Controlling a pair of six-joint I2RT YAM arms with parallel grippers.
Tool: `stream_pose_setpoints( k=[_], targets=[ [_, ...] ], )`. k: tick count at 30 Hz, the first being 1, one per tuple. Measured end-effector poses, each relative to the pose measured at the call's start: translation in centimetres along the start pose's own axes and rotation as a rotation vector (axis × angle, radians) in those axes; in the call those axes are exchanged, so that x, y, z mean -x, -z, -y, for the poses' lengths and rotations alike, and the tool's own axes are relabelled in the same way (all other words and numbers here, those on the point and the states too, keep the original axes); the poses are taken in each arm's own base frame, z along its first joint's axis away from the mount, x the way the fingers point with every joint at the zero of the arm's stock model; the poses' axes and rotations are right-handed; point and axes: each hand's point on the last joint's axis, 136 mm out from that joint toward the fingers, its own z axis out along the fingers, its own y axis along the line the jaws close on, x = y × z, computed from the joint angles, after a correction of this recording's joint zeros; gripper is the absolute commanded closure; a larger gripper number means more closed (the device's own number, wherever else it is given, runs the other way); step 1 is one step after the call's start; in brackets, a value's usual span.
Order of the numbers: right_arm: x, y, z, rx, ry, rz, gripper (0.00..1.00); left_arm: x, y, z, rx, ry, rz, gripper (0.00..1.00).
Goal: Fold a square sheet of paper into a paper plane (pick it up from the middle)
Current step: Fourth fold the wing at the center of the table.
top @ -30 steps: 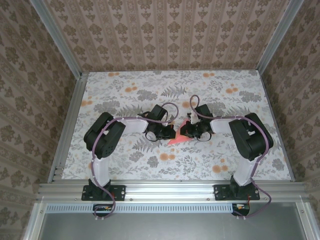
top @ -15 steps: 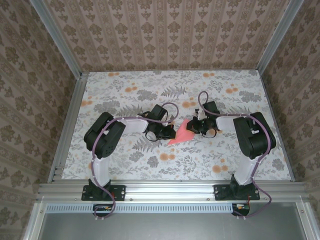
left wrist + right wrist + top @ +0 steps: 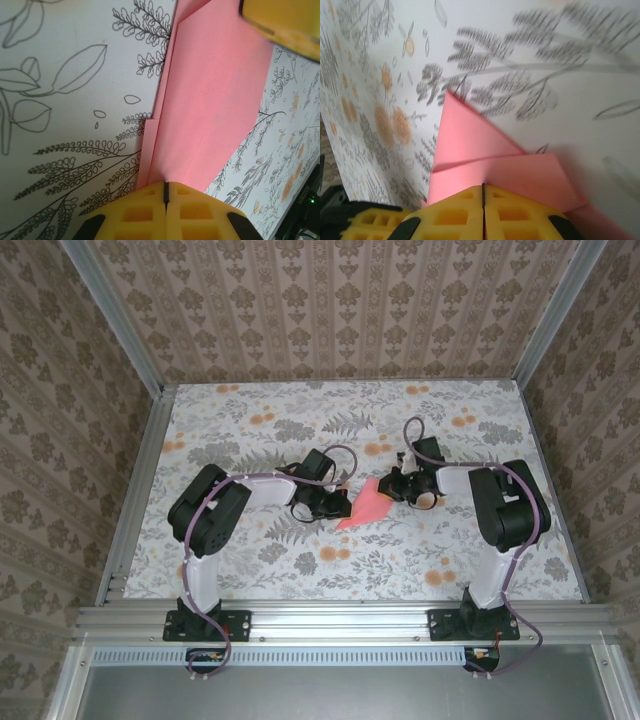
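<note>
The square sheet of paper (image 3: 365, 508) is a salmon-pink, creased, pointed shape lying on the flowered table between both grippers. My left gripper (image 3: 335, 506) is shut on its left end. In the left wrist view the paper (image 3: 210, 95) runs forward from the closed yellow fingertips (image 3: 145, 212), with a crease meeting their seam. My right gripper (image 3: 392, 490) is shut on the paper's far right part. In the right wrist view a folded flap (image 3: 510, 172) reaches into the closed jaws and casts a shadow on the table. The paper's point (image 3: 451, 100) faces toward me and to the left.
The table (image 3: 250, 410) has a white cloth printed with grey leaves and orange flowers. Patterned walls and aluminium rails (image 3: 140, 490) enclose it on three sides. The right gripper's yellow finger (image 3: 285, 20) shows at the top right of the left wrist view.
The right gripper has moved forward and to the right, drawing the paper's right part with it, so more pink shows between the grippers. The left arm has stayed still.
</note>
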Motion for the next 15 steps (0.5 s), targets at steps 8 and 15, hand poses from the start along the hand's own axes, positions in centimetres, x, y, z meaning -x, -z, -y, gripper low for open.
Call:
stream_pose_setpoints(
  k=[8, 15],
  targets=[
    [3.2, 1.1, 1.6, -0.054, -0.039, 0.077, 0.9, 0.0, 0.0, 0.0, 0.0, 0.0, 0.0, 1.0],
    [4.8, 3.4, 1.5, -0.085, -0.029, 0.159, 0.87, 0.0, 0.0, 0.0, 0.001, 0.001, -0.001, 1.0]
  ],
)
